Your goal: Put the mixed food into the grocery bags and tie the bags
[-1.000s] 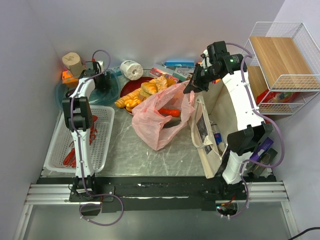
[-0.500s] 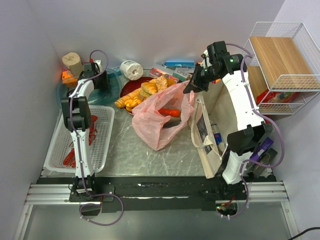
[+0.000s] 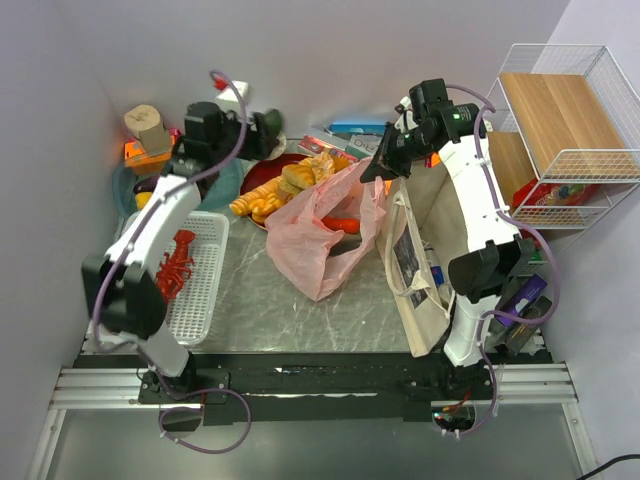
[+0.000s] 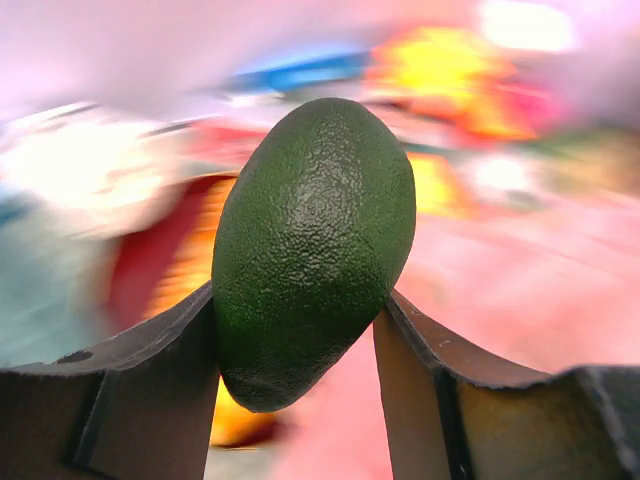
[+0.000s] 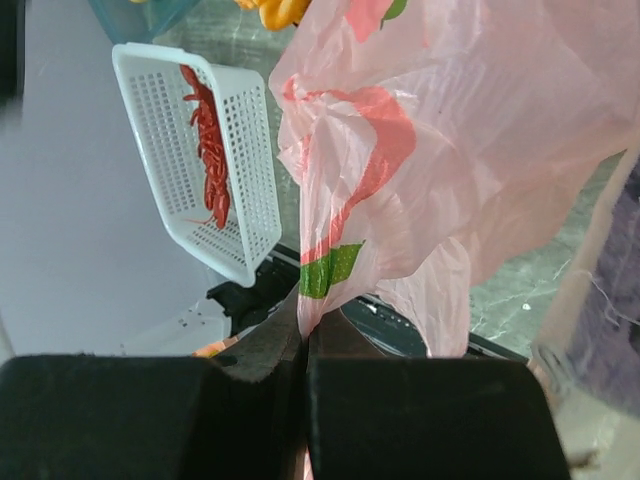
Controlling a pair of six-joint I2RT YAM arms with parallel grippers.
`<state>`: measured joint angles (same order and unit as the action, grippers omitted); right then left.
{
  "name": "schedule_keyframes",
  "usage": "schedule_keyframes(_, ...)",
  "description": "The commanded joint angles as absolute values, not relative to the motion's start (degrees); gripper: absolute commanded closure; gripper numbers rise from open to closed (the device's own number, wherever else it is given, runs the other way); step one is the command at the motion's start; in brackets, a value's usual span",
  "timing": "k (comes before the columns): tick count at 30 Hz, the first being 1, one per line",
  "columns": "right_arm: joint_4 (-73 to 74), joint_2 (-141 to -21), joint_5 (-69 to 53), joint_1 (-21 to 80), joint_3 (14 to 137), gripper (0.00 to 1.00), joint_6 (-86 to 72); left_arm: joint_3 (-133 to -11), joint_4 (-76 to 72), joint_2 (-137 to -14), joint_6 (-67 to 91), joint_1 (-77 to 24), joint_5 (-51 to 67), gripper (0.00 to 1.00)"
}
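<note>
Avocado (image 4: 315, 240): dark green, pebble-skinned and egg-shaped. It is lifted off the worktop near the far edge, left of centre, and stands almost upright.
Left gripper (image 4: 300, 325): clamped on the avocado's lower half, one finger against each flank.
Handling: probably a light, rigid toy. The rounded flanks could let it swivel or squirt free, so a hold across the widest girth looks safest. The rough skin should help the grip.
Pink plastic bag (image 3: 322, 238): thin, limp film slumped mid-worktop with its mouth raised toward the far right. Something red lies inside.
Right gripper (image 5: 305, 335): pinched together on the pink plastic bag's upper rim, holding the mouth up.
Bag handling: likely slippery and easy to tear, so best taken by the bunched handles.
Canvas tote (image 3: 440, 210): stands along the right edge, just beside the bag.
Breads (image 3: 290, 182): on a red plate at the far edge, between the avocado and the bag.
White basket (image 3: 205, 290): at the left edge, with a red lobster (image 3: 175, 265) in it.
</note>
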<state>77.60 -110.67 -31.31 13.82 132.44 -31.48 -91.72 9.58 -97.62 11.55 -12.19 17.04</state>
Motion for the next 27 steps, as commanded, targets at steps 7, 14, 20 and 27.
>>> schedule_keyframes(7, 78.1, -108.4, -34.5, 13.4, 131.1, 1.0, -30.2, -86.6, 19.8, -90.2, 13.4, -31.0, 39.4, 0.57)
schedule_keyframes(14, 77.3, -106.3, -34.2, 13.4, 129.4, 1.0, -29.5, -100.3, 32.3, -109.4, 6.3, -32.9, 42.5, 0.55)
schedule_keyframes(20, 76.8, -104.7, -33.7, 13.4, 128.4, 1.0, -29.4, -118.0, 38.7, -122.6, 7.7, -32.9, 37.8, 0.51)
schedule_keyframes(27, 76.5, -103.5, -32.2, 13.4, 127.5, 1.0, -29.7, -111.0, 34.3, -117.9, 6.8, -32.8, 36.9, 0.04)
